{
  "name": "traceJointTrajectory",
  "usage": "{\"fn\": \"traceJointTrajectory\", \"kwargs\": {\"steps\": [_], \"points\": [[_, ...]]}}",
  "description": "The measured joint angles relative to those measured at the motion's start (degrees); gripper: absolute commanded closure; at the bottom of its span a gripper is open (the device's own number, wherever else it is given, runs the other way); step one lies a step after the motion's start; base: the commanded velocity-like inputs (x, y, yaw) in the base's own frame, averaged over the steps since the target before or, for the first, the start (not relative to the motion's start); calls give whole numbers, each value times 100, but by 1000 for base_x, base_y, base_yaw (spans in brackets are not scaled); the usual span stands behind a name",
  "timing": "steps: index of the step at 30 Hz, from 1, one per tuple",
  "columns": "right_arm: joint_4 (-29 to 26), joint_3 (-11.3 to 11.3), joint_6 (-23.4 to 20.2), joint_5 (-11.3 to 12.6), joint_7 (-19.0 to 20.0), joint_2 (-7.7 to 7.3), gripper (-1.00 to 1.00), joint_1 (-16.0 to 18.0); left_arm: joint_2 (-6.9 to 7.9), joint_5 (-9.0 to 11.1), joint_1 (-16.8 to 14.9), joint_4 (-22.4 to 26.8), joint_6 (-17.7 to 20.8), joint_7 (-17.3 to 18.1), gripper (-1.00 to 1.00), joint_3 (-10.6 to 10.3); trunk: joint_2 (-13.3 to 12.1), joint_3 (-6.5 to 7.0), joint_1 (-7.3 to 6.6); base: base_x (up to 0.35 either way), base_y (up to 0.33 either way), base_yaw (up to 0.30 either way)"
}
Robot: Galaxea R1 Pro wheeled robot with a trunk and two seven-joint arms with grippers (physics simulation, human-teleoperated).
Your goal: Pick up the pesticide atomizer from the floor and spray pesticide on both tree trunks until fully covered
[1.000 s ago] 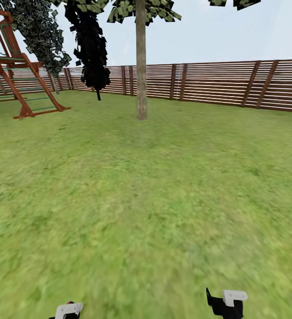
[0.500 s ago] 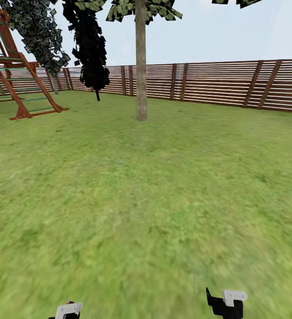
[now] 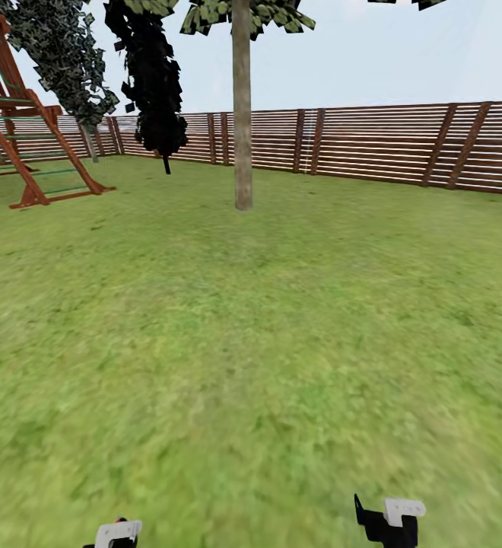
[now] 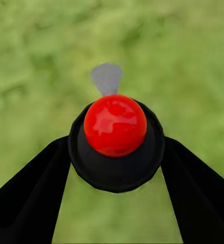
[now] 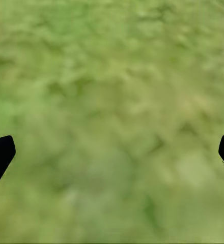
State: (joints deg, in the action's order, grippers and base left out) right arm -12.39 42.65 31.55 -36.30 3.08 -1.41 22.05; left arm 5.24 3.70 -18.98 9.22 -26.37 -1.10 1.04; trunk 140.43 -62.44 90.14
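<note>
Open lawn [image 3: 266, 342] runs ahead of me to a brown slatted fence [image 3: 388, 144] that closes off the garden from about ten o'clock round to three, with pale sky above it. The grass is flat and bare between me and the nearest tree, so I judge the drive to it is unobstructed.

That tree's trunk [image 3: 242, 114], pale and straight, stands at twelve o'clock, well apart from me. A second tree [image 3: 68, 53] with mottled green leaves is at about eleven, near the fence, and a narrow all-black tree [image 3: 154, 84] stands between the two. A red-brown wooden climbing frame [image 3: 30, 144] sits at ten o'clock.

My left hand [image 4: 114, 168] is clenched on the sprayer [image 4: 116, 147]: in the left wrist view its dark fingers [image 4: 30, 193] close in on either side of the round black body, the red cap [image 4: 115, 125] faces the camera, and a grey nozzle tip [image 4: 107, 77] pokes out beyond it over the grass. I take it I carry it low like this for travelling; no spray is in the air and the trunk is too far to hit.

My right hand [image 5: 112, 152] is released, fingertips [image 5: 0, 155] spread wide over bare grass, holding nothing. In the head view both wrists sit low at about five and seven o'clock.
</note>
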Motion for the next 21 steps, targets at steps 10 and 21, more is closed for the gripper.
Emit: {"fn": "traceJointTrajectory", "kwargs": {"steps": [10,21], "points": [[0,2,0,0,0,0,-100,0,2,0,0,0,0,0,100,-1,0,0,0,339,0,0],[0,-2,0,0,0,0,-100,0,-4,0,0,0,0,0,100,-2,0,0,0,339,0,0]]}}
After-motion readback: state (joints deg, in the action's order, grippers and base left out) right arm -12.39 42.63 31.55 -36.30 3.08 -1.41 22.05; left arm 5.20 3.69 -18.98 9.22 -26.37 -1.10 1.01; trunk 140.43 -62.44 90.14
